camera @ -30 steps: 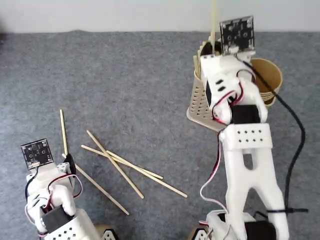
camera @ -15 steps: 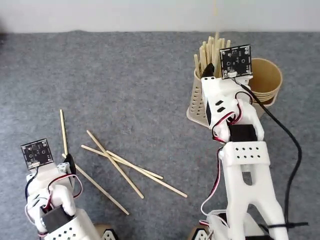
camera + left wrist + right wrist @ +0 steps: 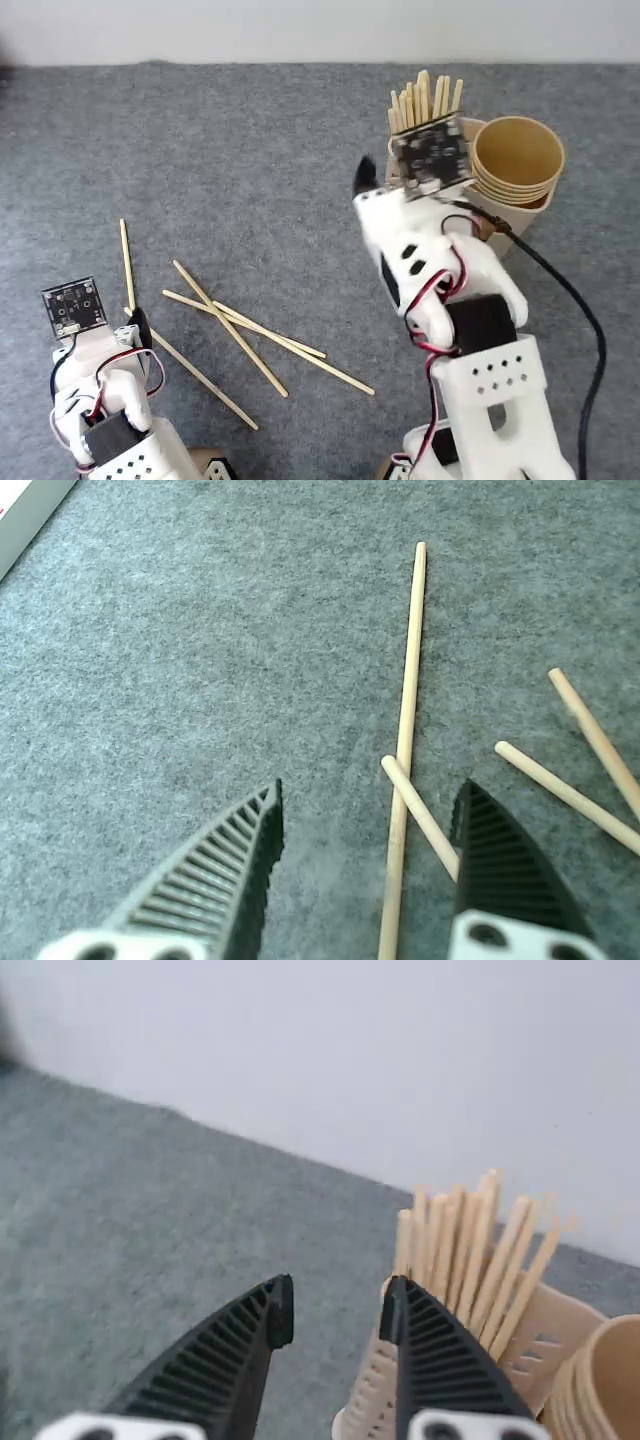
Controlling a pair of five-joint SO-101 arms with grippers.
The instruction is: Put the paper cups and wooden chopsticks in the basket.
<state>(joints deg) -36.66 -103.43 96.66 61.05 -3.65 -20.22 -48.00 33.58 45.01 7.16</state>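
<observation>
**Wooden chopsticks part loose, part binned; both grippers empty**

Pale, slender round wooden chopsticks appear in two groups. Five loose chopsticks (image 3: 232, 330) lie scattered and crossing on the grey felt-like table cover (image 3: 250, 150), in the near left part of the high view. An upright bundle of chopsticks (image 3: 426, 100) stands with its tips fanned in the beige perforated plastic basket (image 3: 375, 1395) at the far right. A nested stack of tan paper cups (image 3: 518, 152) sits right against that bundle. The right arm hides whether the stack stands inside the basket or just beside it.

The left gripper (image 3: 372, 790) has its black ribbed fingers (image 3: 240, 865) spread wide and holds nothing. One long chopstick (image 3: 407, 680) runs along the gap between them, nearer one finger. A second chopstick (image 3: 420, 815) lies slantwise across it and passes under that finger's tip. Neither finger visibly touches a stick. Two more stick ends (image 3: 575, 795) lie just outside the gap.

The right gripper (image 3: 340, 1295) has its fingers a little apart and also holds nothing. The bundle and basket lie beyond its fingertips and slightly to one side.

The left arm (image 3: 105, 400) sits at the near left corner, with its gripper pointing away over the nearest loose sticks. The white right arm (image 3: 470, 330) stretches from the near edge towards the basket. Its dark fingertip (image 3: 362, 178) is just beside the basket, on the side facing the loose sticks.
</observation>
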